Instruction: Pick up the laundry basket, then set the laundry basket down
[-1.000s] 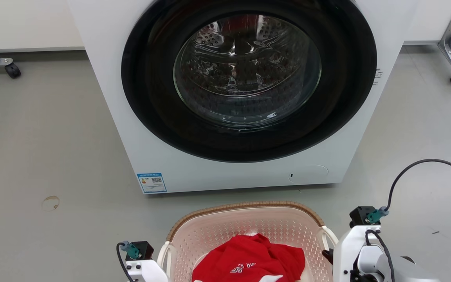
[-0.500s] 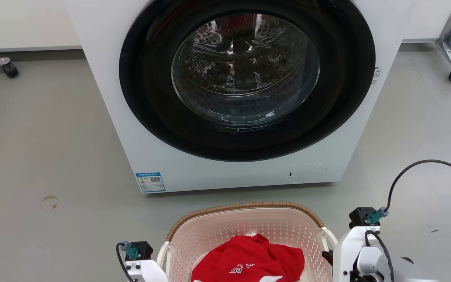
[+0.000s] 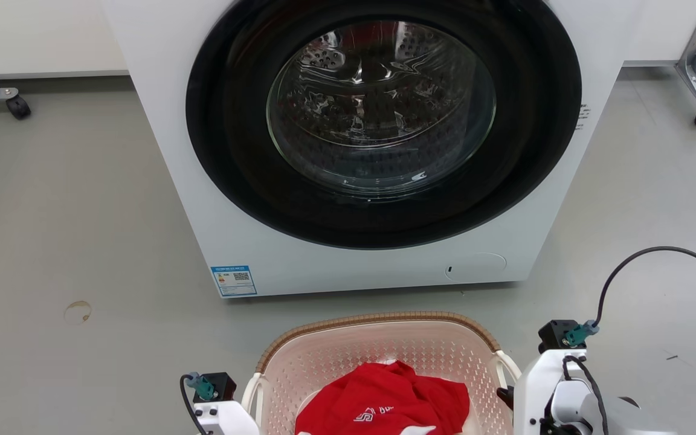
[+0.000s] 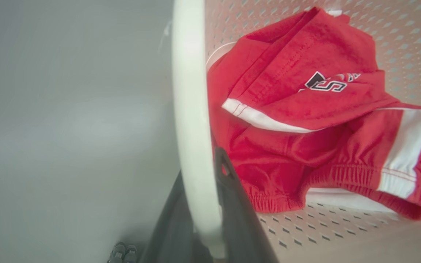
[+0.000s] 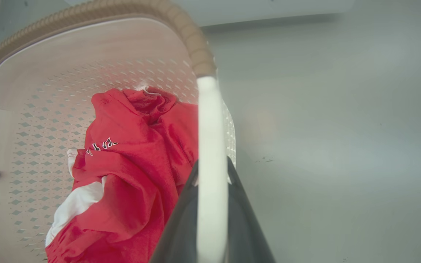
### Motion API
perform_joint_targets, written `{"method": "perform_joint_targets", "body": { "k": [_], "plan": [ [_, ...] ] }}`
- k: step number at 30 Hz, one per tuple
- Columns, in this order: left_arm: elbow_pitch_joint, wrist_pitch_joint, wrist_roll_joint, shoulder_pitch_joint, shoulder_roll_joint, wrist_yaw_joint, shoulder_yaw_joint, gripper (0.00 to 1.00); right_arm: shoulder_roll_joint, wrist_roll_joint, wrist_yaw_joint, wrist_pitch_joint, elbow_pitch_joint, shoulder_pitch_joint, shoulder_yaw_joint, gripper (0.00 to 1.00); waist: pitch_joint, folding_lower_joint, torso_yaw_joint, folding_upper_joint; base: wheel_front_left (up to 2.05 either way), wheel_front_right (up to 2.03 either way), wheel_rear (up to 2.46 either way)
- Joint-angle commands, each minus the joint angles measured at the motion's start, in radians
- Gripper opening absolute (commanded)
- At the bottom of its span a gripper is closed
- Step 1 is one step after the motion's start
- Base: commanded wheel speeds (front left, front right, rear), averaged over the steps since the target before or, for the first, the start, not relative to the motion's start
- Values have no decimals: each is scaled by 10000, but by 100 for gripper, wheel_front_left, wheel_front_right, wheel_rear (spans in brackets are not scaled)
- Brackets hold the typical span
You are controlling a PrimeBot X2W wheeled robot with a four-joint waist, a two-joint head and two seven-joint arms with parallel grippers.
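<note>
Both handles gripped, lift not confirmed.
Left tool point(image 4: 199, 164) and right tool point(image 5: 212, 166) each clamp one of the side handles point(image 4: 190, 109) of the laundry basket point(image 3: 378, 317), which is in front of the washer point(image 3: 354, 272). Lift and set-down look pending.

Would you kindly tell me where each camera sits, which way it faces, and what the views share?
Head view: on the head, facing forward and down at the washer and laundry basket; left forearm and right forearm at the bottom.
Left wrist view: on the left wrist, looking along the left gripper, closed on the white left handle, into the basket.
Right wrist view: the mirror, along the right gripper closed on the right handle.
Shared: all three show the red garment.
</note>
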Motion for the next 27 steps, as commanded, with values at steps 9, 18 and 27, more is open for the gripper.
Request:
{"method": "perform_joint_targets", "body": {
  "k": [9,18,27],
  "plan": [
    [280,-35,-55,-94,1230,446,177,0,-896,26,-36,-129,369,-338,-28,0,-1,1,50,0,0,0,0],
    [280,-43,-86,-111,1248,476,114,0,-896,-19,-36,-160,372,-368,-12,0,-17,1,71,0,0,0,0],
    [280,-40,-127,-111,1248,479,66,0,-896,-42,-36,-140,365,-351,-4,0,-7,1,74,0,0,0,0]
  ]
}}
